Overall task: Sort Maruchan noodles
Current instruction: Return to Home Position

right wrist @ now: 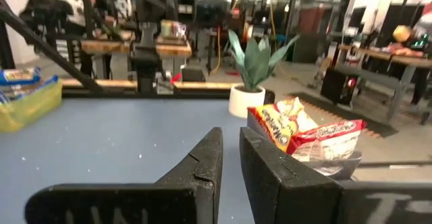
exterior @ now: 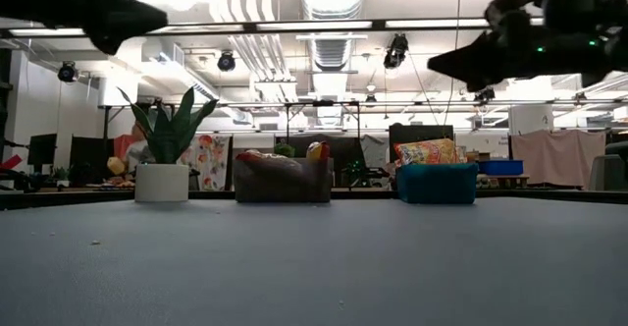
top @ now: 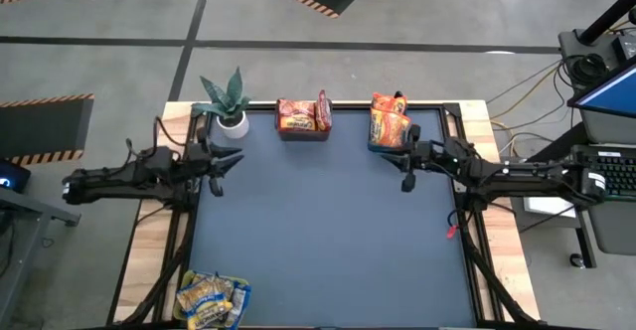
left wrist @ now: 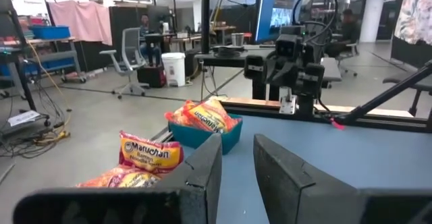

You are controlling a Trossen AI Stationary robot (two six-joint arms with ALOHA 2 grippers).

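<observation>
- The mat [top: 328,241] is lying bare across its middle, giving open room between the two arms; everything else is sitting along the table's edges.
- The plant [top: 227,101], the black bin [exterior: 283,184] and the blue bin [exterior: 437,184] are standing in a row along the far edge, apart from one another.
- The yellow bin [right wrist: 34,106] is sitting at the near left corner, well apart from the rest.
- Red packs [top: 303,114] are lying in the black bin, orange packs [top: 390,119] are piling above the blue bin's rim, and yellow-blue packs [top: 209,298] are lying in the yellow bin.
- The left gripper [left wrist: 237,140] is hanging above the mat's left edge near the plant, its fingers drawn almost together with a thin gap, gripping nothing.
- The right gripper [right wrist: 230,131] is hanging above the mat just beside the blue bin, its fingers likewise nearly closed and empty.
- Both arms are reaching in level from their sides, pointing at each other, clear of the mat.
</observation>
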